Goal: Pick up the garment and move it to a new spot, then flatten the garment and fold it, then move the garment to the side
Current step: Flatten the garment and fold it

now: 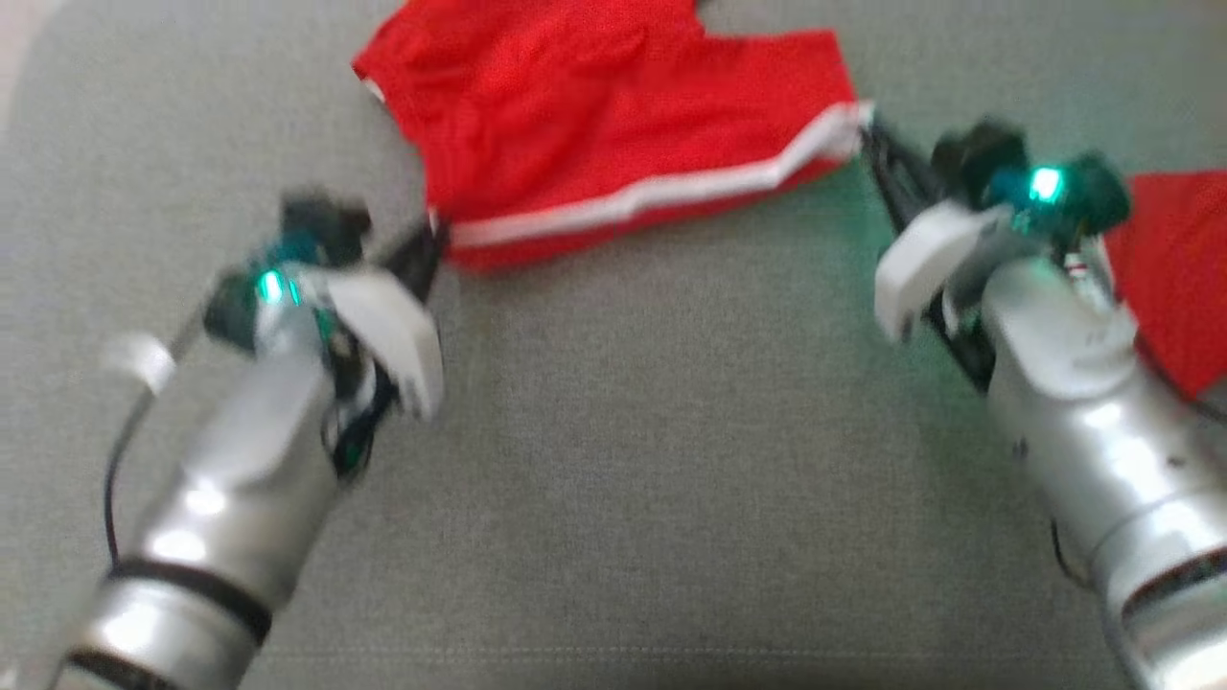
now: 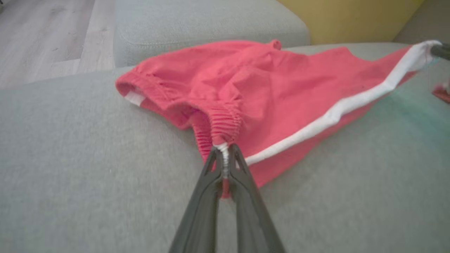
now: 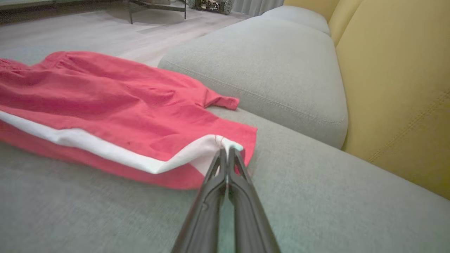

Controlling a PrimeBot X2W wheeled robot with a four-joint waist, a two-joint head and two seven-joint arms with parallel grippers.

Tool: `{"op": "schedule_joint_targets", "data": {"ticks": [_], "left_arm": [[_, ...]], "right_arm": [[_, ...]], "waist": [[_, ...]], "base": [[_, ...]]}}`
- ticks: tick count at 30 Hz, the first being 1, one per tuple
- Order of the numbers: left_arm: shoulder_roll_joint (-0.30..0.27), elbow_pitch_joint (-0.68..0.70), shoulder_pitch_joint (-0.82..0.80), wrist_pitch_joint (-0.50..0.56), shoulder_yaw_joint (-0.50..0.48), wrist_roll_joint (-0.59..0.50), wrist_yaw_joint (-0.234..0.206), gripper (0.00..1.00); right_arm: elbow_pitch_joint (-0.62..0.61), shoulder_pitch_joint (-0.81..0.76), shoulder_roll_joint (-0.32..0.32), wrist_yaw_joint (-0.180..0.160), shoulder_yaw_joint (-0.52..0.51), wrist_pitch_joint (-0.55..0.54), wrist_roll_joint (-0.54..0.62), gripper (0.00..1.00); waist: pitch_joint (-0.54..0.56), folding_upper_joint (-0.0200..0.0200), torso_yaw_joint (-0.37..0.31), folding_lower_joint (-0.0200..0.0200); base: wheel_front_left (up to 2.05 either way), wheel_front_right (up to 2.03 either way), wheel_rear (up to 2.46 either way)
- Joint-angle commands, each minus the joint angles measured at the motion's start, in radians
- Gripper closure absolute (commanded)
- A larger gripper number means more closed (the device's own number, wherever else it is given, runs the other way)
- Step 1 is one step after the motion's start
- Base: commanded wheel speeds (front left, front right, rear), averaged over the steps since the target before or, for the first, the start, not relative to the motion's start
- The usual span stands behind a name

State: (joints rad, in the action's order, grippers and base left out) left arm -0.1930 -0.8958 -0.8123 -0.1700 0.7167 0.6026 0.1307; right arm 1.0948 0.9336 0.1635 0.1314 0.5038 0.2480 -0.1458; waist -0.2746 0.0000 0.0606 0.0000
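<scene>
Red shorts [image 1: 613, 125] of thin mesh-like cloth lie on a grey sofa cushion [image 1: 633, 460] with a coarse woven surface and a stitched seam near its front edge. The shorts sit at the far middle of the cushion, stretched sideways between the two grippers and lying mostly flat with soft wrinkles. A white stripe [image 2: 334, 112] runs along the near side from end to end. The waistband [image 2: 225, 119] is gathered elastic, bunched into small ridges, with a white tag at its far end.

The left gripper [image 2: 224, 151] is clamped on the waistband where the stripe ends, its dark tapered fingers pinched together on the cloth. The right gripper [image 3: 226, 153] is clamped on the opposite corner, at the white hem tip.

In front of the shorts the cushion is bare, wide grey fabric between the two silver arms. Another red cloth [image 1: 1179, 268] lies at the cushion's right edge, beside the right arm. Beyond the shorts sits a second rounded grey cushion [image 3: 267, 66], a yellow backrest [image 3: 393, 88] and a pale wood floor [image 2: 45, 35].
</scene>
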Motion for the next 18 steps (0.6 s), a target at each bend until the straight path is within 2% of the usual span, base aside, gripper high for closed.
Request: {"op": "schedule_joint_targets", "data": {"ticks": [1,6,7,8,14,18], "left_arm": [[-0.052,0.024,0.017,-0.017,0.02,-0.005,0.0,1.0],[-0.058,0.024,0.125,-0.042,0.108,-0.013,0.0,1.0],[-0.057,0.021,0.157,-0.051,0.123,-0.015,0.0,1.0],[-0.057,0.021,0.157,-0.051,0.123,-0.015,0.0,1.0],[-0.042,0.029,0.232,-0.074,0.131,-0.009,-0.007,1.0],[-0.038,0.055,0.285,-0.081,0.141,-0.01,-0.015,1.0]], "right_arm": [[-0.003,-0.04,0.003,-0.001,0.05,0.008,-0.033,1.0],[0.001,-0.136,0.056,-0.001,0.215,-0.064,-0.135,1.0],[-0.023,-0.168,0.091,-0.001,0.282,-0.104,-0.19,1.0],[-0.023,-0.168,0.091,-0.001,0.282,-0.104,-0.19,1.0],[-0.168,-0.239,0.237,-0.001,0.47,-0.229,-0.383,1.0],[-0.318,-0.277,0.353,-0.001,0.592,-0.309,-0.526,1.0]], "waist": [[0.058,0.0,0.007,0.0],[0.135,0.0,0.007,0.0],[0.16,0.0,0.005,0.0],[0.16,0.0,0.005,0.0],[0.227,0.0,-0.003,0.0],[0.272,0.0,-0.006,0.0]], "base": [[0.0,0.0,0.0],[0.0,0.0,0.0],[0.0,0.0,0.0],[0.0,0.0,0.0],[0.0,0.0,0.0],[0.0,0.0,0.0]]}}
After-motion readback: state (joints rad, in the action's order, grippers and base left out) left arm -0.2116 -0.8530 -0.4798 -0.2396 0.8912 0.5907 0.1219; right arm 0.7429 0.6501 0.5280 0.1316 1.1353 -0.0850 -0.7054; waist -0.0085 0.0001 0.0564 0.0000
